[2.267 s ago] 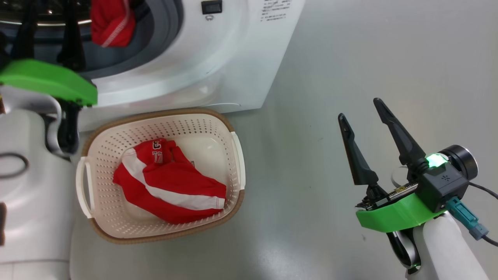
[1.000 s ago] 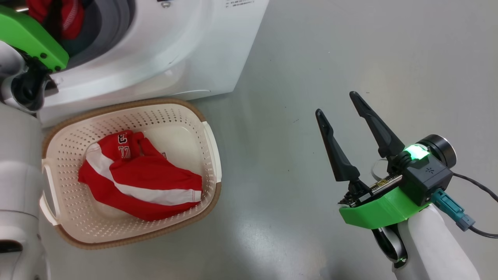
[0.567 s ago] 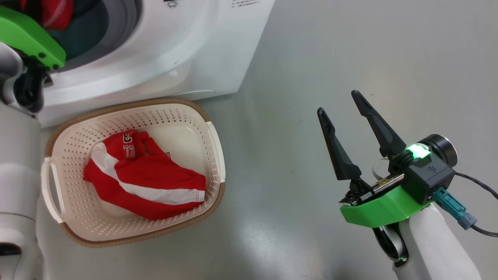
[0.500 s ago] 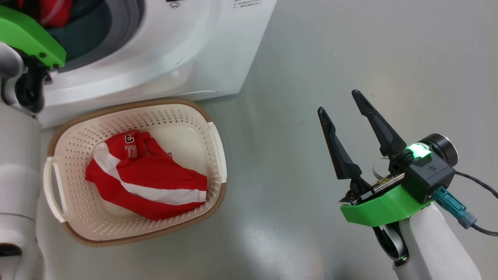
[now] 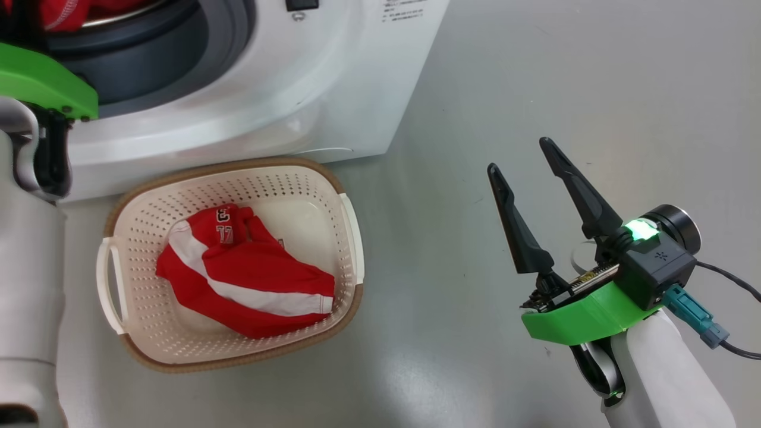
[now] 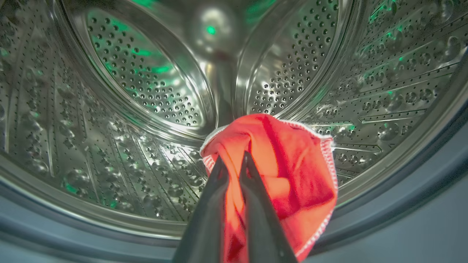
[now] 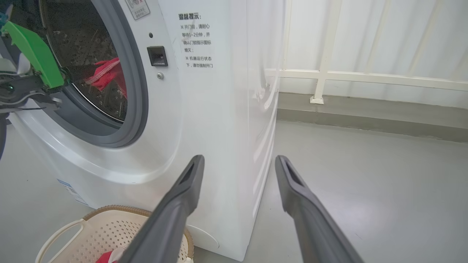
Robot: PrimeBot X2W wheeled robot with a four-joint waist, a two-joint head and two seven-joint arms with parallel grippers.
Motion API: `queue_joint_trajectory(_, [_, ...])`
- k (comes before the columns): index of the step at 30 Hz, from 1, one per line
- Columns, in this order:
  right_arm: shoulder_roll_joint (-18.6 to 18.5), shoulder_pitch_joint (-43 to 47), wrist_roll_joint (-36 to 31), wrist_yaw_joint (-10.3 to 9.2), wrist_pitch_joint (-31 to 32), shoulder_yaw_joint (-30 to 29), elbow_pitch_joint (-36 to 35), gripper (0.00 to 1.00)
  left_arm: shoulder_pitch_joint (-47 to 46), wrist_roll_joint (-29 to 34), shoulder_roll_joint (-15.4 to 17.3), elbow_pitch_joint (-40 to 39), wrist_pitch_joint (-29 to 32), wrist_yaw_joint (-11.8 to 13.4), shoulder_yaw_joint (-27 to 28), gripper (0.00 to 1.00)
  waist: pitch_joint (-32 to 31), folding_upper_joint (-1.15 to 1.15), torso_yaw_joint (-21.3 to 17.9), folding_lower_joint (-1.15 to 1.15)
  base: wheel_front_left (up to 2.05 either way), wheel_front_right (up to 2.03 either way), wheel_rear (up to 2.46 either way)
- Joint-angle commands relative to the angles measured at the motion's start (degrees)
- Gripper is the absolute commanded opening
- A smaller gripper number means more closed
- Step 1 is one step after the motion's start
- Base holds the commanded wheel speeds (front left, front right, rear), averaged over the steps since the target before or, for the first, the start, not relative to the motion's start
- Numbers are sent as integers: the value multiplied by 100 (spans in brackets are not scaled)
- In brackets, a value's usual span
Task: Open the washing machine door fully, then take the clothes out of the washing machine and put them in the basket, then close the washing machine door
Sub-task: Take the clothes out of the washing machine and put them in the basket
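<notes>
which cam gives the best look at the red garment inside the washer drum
The left wrist view: the red garment is close up, pinched in the shut left gripper, against the steel drum. The head view catches a red sliver at its top edge; the right wrist view shows it small through the opening.

Laundry room: washing machine (image 5: 285, 89), basket (image 5: 238, 169), grey floor (image 5: 565, 71)

Red clothes (image 6: 299, 171) — one in washing machine (image 5: 267, 107), one in basket (image 5: 267, 184).
</notes>
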Motion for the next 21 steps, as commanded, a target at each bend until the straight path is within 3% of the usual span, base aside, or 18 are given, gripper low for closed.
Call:
queue_joint_trajectory(1, [24,2,-19,20,-35,75,-112,100,154,131,307,-318,-69,81,77,0,-38,0,47,0,0,0,0])
queue_joint_trajectory(7, [2,9,-20,20,-35,119,-83,100,805,549,279,-1428,-75,316,226,0,-198,0,144,0,0,0,0])
queue_joint_trajectory(21, [-8,184,26,20,-35,114,13,100,2366,1177,-83,-3298,-76,398,691,0,-794,0,271,0,0,0,0])
